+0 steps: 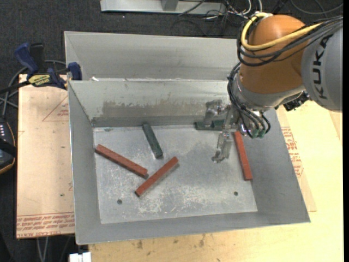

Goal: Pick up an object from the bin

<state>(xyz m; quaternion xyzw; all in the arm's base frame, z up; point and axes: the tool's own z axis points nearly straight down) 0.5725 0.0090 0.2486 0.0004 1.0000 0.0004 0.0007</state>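
Grey metal bin (180, 201), scuffed floor | your gripper (221, 153) hangs low at right-centre, near the back wall | red-brown bar (243, 157) lies just beside it on its right | jaw state: you cannot tell | dark green bar (152, 141), second red-brown bar (121, 161) and third red-brown bar (157, 176) lie well apart, left

Slim reddish bar (244, 158), flat, far right
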